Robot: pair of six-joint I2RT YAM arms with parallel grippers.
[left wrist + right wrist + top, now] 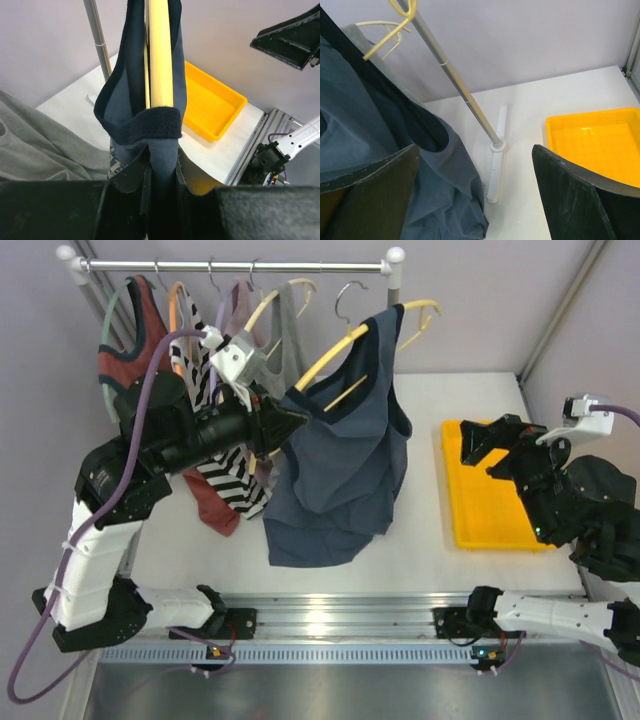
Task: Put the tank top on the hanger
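Note:
The slate-blue tank top (340,470) hangs half draped over the bright yellow hanger (335,352), with its hem hanging loose. My left gripper (298,418) is shut on the top's fabric at the hanger's lower end. In the left wrist view the jaws pinch the blue cloth (150,95) just below the dark-trimmed strap, which is looped over the yellow hanger arm (161,55). My right gripper (480,445) is open and empty, apart from the top, above the tray's left edge. Its view shows the top (370,130) at left.
A clothes rail (235,265) at the back holds a rust-red top (130,350), a striped garment (225,480), a grey top (285,330) and other hangers. Its right post (465,95) stands beside the blue top. A yellow tray (490,500) lies at the right.

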